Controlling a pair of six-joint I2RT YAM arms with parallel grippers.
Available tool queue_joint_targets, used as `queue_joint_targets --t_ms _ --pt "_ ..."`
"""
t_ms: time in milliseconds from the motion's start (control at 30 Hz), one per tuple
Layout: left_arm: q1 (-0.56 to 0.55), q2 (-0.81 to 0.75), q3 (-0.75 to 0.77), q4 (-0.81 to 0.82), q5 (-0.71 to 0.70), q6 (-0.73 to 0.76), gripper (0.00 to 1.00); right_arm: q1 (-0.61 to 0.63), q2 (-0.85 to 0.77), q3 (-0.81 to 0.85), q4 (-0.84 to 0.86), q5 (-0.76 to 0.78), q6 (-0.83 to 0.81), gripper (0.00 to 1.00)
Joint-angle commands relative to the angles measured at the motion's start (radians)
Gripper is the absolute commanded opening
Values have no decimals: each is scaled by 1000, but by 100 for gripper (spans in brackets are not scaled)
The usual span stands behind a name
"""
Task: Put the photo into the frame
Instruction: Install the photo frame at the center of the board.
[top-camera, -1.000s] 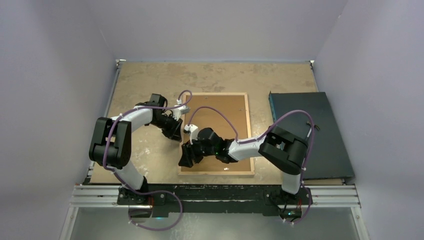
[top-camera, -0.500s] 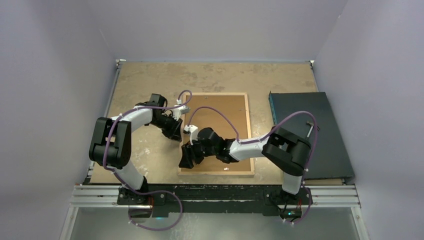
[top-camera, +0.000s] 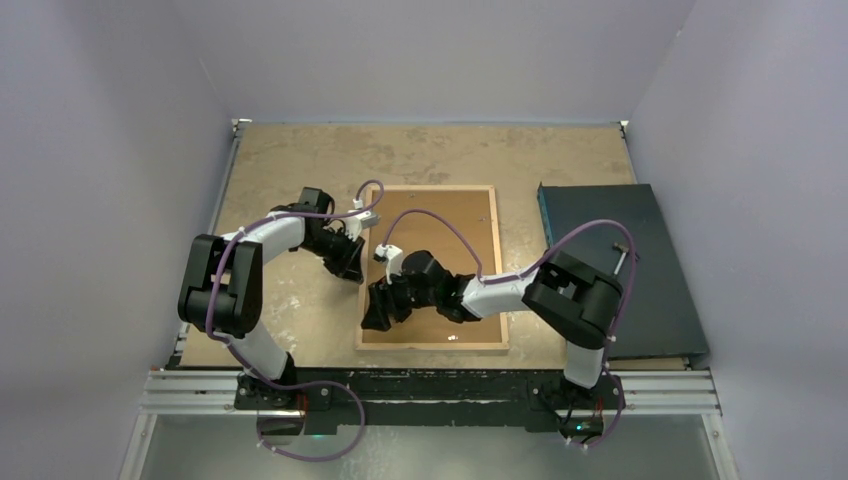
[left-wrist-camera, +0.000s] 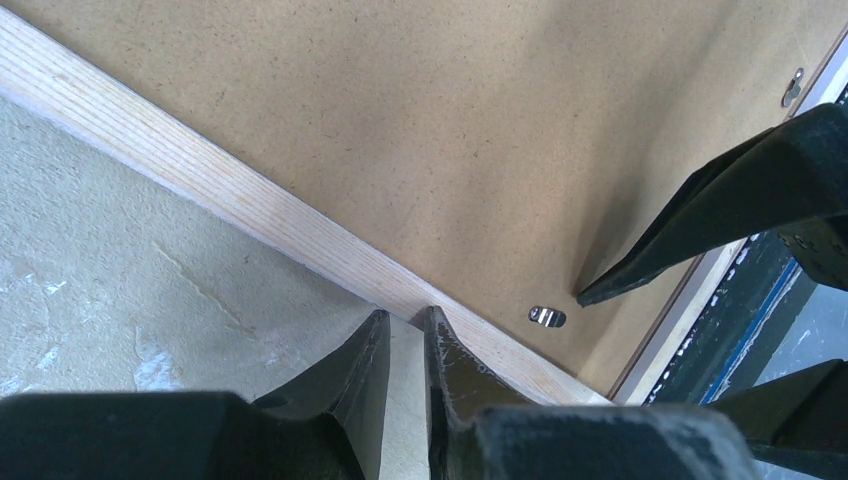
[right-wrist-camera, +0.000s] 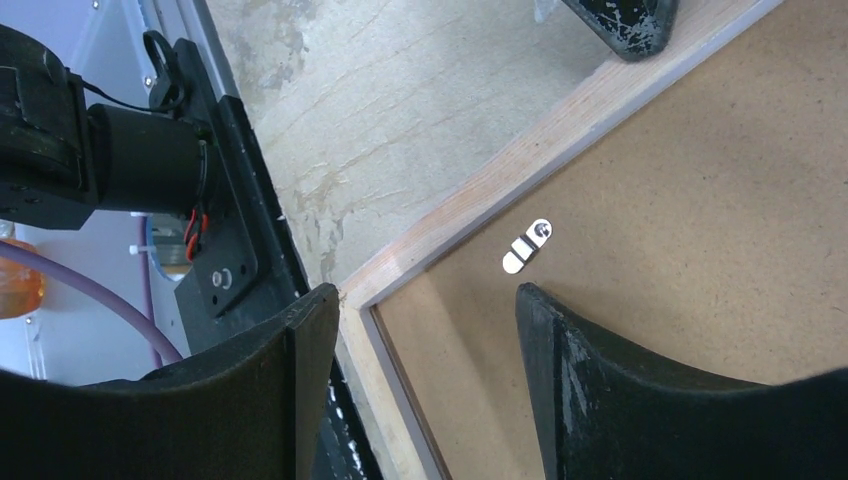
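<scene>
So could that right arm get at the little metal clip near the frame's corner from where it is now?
Probably yes. The right gripper hangs open right over the frame corner, the metal clip lies bare on the backing board just beyond its fingertips, and nothing covers it.

No readable text, labels, brands or numbers anywhere.

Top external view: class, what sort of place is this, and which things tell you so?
Probably a robot test cell, not a home: plain grey walls enclose a worn tan tabletop, two arms stand on a metal rail, and a light wood picture frame lies back-up.
</scene>
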Motion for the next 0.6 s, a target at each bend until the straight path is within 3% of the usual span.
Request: queue_joint_targets --t_ms 0,567 --pt "-2 2 -12 52 -34 25 14 1 27 0 64 -22 12 68" --pt "-2 0 -10 43 -27 28 12 2 66 12 114 -21 35 65"
